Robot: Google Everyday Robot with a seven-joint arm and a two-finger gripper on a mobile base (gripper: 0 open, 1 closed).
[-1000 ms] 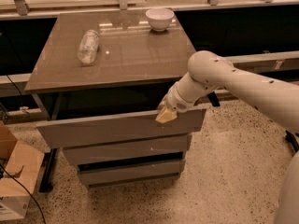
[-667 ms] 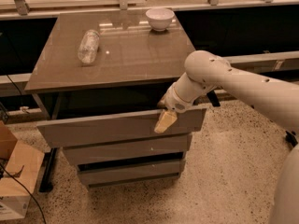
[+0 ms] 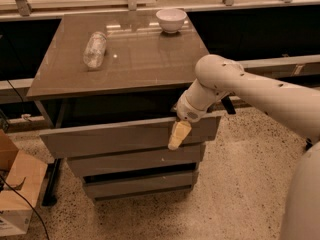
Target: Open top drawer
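Status check, task: open top drawer.

The top drawer [image 3: 110, 140] sits directly under the counter [image 3: 135, 69]. Its front panel stands forward of the counter edge, and a dark gap shows between the two. We judge it partly open, with the pull well begun but not finished. How much travel is left we cannot say, since the box behind the panel is in shadow.

The gripper [image 3: 178, 134] is at the right part of the panel's upper edge, its pale tip hanging down over the outer face. Much of the rest is hidden behind the panel and under the wrist; the gripper is spread open, but we cannot tell whether it pinches the panel at all.

The two lower drawers [image 3: 135, 162] also stand stepped out below – not part of the task.

On the counter a plastic bottle [image 3: 94, 49] lies on its side and a white bowl [image 3: 171, 20] stands at the back, both well apart from the arm.

What is left, in our judgement: grip the panel if it is not already held, draw it further out, then let go.
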